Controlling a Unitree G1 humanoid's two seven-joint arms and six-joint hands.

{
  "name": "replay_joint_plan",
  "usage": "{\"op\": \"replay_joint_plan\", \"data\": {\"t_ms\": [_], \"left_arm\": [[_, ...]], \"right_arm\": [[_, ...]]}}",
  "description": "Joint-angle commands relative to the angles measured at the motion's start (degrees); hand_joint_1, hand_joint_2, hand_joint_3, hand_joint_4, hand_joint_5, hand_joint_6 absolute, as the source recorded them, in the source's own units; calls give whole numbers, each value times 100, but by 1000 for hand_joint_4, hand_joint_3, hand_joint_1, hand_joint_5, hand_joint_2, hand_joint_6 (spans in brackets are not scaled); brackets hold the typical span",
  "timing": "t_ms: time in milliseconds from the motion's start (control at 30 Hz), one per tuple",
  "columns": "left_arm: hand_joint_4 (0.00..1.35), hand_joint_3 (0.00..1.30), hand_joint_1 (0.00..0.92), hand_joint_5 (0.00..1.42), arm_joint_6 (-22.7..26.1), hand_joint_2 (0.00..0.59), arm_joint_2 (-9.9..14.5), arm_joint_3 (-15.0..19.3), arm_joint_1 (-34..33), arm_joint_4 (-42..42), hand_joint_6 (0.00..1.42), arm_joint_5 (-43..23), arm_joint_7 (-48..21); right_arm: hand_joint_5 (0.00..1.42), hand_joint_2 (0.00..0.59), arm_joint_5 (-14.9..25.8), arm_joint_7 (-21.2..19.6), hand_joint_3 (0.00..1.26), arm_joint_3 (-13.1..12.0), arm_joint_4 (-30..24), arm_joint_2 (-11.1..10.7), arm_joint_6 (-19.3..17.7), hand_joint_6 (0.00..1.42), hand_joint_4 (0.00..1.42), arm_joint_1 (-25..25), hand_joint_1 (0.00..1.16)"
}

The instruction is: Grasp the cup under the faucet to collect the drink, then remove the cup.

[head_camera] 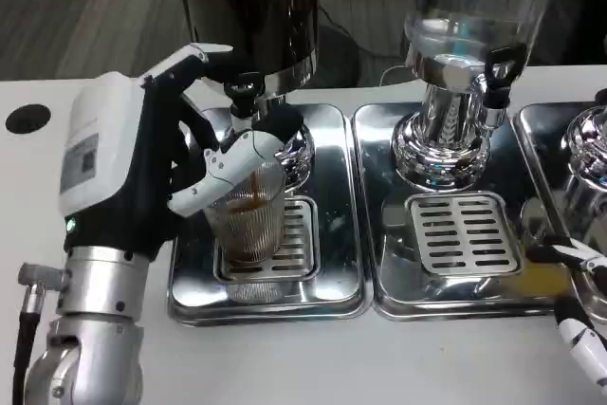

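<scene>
Head view – step: filling under way – holding the dark dispenser's faucet open above the ribbed cup, brown drink rising inside.
Left hand: fingers at the faucet's lever, above the cup, standing on the left drip tray.
Right hand: waiting at bench edge, grip unclear.
Next: likely letting go of the faucet's lever.

Bright, even overhead light; glare on steel trays; soft focus.
</scene>
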Motion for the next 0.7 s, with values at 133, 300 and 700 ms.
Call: {"op": "replay_joint_plan", "data": {"t_ms": [133,300,700], "left_arm": [[463,490,0,891,-62,46,24,-115,143,112,1093,59,-126],[463,490,0,891,-68,46,19,-125,152,106,1094,63,-125],[463,490,0,891,-54,47,16,-122,187,56,1111,72,-135]], "right_arm": [[119,444,11,59,306,-79,-98,-118,46,25,146,-69,393],[119,444,-18,103,307,-132,-160,-195,50,25,150,-107,393],[119,444,-226,85,307,-227,-241,-427,-8,25,154,-151,393]]}}
